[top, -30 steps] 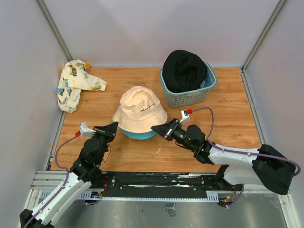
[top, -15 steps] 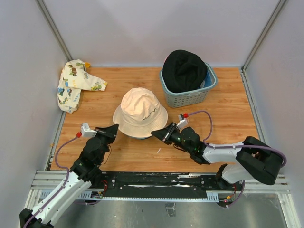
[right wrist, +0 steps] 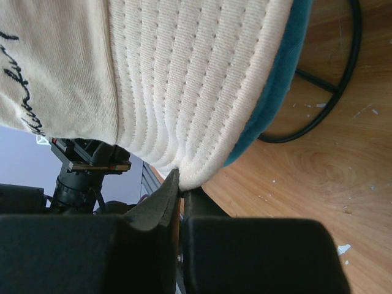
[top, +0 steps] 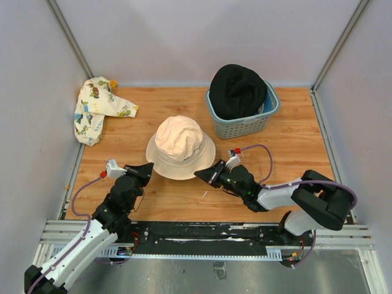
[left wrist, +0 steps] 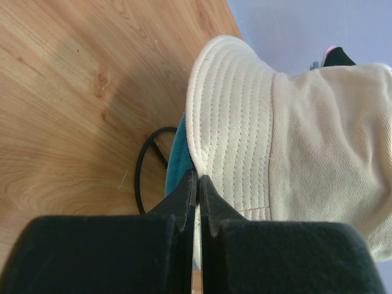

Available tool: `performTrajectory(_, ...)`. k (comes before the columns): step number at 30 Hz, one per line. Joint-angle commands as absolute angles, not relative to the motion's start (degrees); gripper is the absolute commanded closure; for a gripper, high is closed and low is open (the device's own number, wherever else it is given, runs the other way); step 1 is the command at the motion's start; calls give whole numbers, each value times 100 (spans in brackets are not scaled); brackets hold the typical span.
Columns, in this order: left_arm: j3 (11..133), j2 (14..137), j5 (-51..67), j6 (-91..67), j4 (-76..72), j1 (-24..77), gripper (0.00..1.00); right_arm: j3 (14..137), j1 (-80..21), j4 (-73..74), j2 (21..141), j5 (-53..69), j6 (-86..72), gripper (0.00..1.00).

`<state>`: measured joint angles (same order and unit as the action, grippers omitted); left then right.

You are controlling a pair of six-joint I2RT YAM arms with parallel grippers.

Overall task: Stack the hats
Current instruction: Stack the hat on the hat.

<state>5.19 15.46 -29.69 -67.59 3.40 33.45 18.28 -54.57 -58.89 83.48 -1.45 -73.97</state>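
A cream bucket hat (top: 179, 144) sits mid-table over a teal hat, which shows only as a sliver under the brim in the wrist views (left wrist: 177, 160) (right wrist: 277, 104). My left gripper (top: 149, 166) is shut on the cream brim's left edge (left wrist: 229, 131). My right gripper (top: 199, 174) is shut on the brim's right edge (right wrist: 196, 79), pinching it at the tips. Both hold the brim a hand's width above the wood. A black hat (top: 236, 89) fills the basket at the back right.
The grey-green slatted basket (top: 245, 128) stands just behind and right of the cream hat. A cream printed fabric piece (top: 95, 109) lies at the back left by the wall. A thin black cord loop (left wrist: 143, 164) (right wrist: 334, 86) lies on the wood under the teal hat.
Both grippers have brought the cream hat down over the teal hat, which showed under the front brim one second ago and is now covered in the top view. The right arm has folded lower.
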Motion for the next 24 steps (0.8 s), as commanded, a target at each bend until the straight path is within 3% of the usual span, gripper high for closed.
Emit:
performTrajectory(1, 543, 1732, -3174, -6810, 504, 3316, 99, 1730, -5353, -5942, 8584, -55, -7404, 99)
performTrajectory(24, 466, 1967, -3209, -6875, 643, 3314, 100, 1704, -5205, -5908, 8778, 9, -7431, 99)
